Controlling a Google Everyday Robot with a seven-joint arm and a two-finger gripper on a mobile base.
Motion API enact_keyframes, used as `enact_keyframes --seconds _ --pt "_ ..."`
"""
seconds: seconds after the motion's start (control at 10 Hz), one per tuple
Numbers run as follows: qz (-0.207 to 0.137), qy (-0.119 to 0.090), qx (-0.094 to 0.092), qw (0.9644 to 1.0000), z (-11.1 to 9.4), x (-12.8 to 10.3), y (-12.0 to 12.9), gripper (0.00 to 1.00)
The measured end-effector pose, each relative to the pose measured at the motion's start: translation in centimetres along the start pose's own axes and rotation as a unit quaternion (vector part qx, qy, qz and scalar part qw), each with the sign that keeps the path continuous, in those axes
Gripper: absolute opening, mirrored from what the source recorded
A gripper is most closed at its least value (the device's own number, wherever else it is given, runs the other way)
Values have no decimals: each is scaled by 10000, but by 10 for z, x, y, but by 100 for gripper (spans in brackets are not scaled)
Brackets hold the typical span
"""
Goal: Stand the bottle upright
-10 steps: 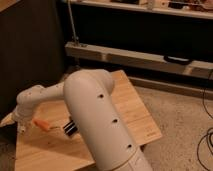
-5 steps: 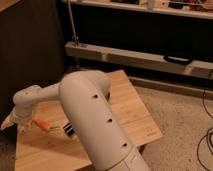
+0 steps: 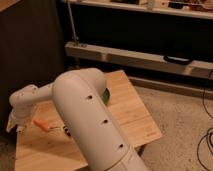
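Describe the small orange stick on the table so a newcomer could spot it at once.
Start at the wooden table, crossed by the big white robot arm. The arm's tool hangs at the table's left edge. Just beside it lies the orange stick, the only bright orange thing there.

Dim, warm, shadowy indoor light

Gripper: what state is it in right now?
Gripper: low at the table's left edge, beside the orange stick; partly open.
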State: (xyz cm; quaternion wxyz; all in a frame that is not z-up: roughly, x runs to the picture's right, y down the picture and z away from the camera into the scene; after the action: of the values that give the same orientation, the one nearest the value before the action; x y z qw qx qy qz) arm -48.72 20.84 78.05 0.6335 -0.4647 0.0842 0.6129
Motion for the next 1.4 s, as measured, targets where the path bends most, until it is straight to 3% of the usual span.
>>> enact_keyframes --seconds 0.3,0.8,1.4 --pt "213 -177 198 9994 -1 6 -3 57" --pt "466 -488 -15 9977 -1 13 -6 57" --pt "465 -479 -106 9977 6 1 -7 57"
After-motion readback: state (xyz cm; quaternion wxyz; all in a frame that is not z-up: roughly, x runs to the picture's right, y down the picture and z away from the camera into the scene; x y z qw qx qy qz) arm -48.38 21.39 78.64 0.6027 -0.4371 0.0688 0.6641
